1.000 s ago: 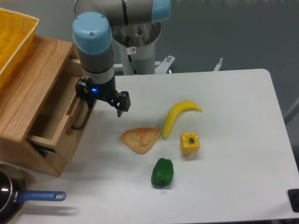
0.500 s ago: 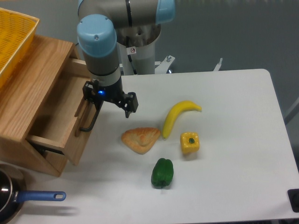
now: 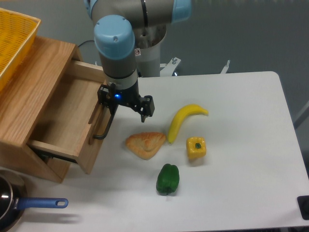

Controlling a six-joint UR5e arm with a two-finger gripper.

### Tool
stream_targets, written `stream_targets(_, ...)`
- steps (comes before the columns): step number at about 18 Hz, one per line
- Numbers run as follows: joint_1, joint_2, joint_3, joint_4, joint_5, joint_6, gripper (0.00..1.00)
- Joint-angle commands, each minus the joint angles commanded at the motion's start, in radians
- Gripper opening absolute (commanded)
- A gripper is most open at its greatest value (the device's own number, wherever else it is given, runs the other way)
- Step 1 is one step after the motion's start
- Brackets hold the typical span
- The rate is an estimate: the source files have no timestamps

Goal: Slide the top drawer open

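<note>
Camera view, arm upright over table's left edge, gripper pointing down, open jaws hooking top drawer bar handle, drawer pulled out.

Grey tubular arm with light-blue joint caps, black wrist unit showing a blue light, apparently black jaws.

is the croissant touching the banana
Apart. The fixed camera view shows a thin strip of white table between the croissant at its right tip and the lower end of the banana.
</note>
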Motion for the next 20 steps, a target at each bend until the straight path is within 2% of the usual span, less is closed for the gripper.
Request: stream_targets(20,0.086,0.0,0.009,0.002,0.003,0.075,1.0)
